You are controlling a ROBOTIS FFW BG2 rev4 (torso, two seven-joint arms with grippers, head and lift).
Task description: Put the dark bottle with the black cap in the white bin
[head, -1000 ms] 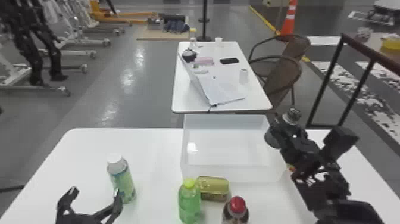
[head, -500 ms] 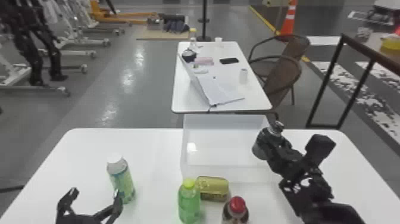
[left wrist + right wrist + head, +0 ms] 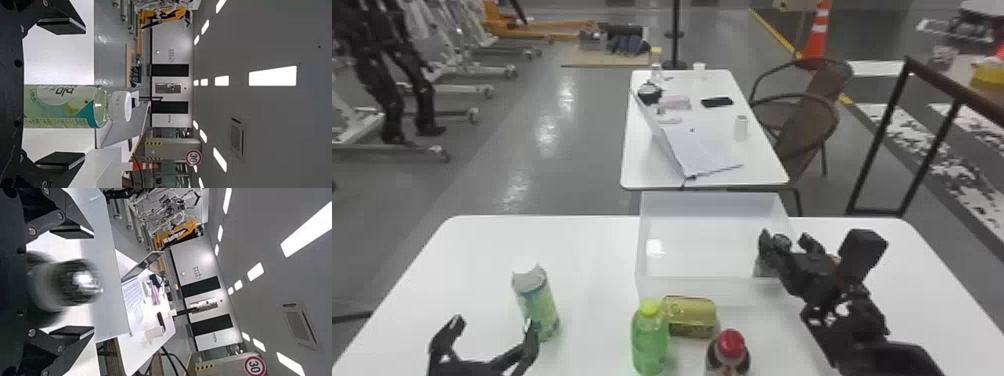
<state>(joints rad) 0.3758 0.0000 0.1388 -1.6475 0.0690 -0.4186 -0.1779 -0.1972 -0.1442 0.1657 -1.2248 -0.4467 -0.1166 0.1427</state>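
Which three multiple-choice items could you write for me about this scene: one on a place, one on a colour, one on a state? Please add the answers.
1. Where does the red-capped bottle stand?
A) Inside the white bin
B) Behind the bin
C) In front of the bin, on the robot's side

2. What colour is the cap of the green bottle beside the golden can?
A) Yellow-green
B) Blue
C) Black

3. How are the fingers of the right gripper?
A) Pressed together
B) Apart
C) Crossed

Answers:
1 C: the head view shows it nearer the robot than the bin's near wall.
2 A: that bright cap shows in the head view.
3 B: the right wrist view shows a gap on each side of the dark bottle.
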